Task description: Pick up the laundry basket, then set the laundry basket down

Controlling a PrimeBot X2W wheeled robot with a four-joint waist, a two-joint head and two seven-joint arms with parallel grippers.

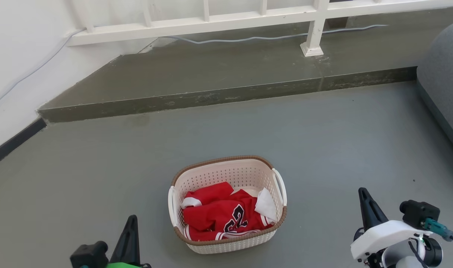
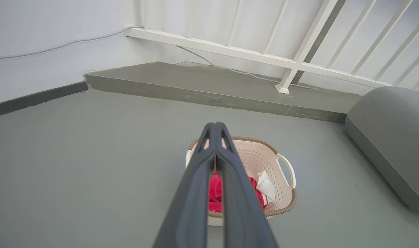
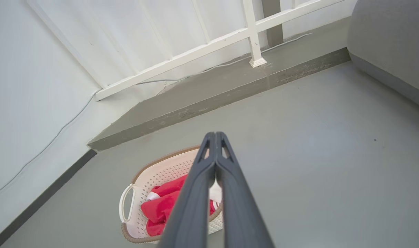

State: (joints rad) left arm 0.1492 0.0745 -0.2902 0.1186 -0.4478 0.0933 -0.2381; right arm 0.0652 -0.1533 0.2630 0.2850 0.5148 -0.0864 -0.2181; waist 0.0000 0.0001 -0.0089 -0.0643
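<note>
Closed jaws (both pairs) either side of the laundry basket, apart.

Bright, even daylight; shadows are faint and soft. A pale sheen lies on the floor ahead of the right gripper. The left gripper has fingers blurred nearest the lens.

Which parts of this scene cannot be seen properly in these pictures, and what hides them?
- Head view: whatever lies under the red shirt in the laundry basket.
- Left wrist view: much of the laundry basket's left side, behind the shut left gripper.
- Right wrist view: one end of the laundry basket, behind the shut right gripper.
- Head view: the grey cushion, cut by the right edge.
</note>
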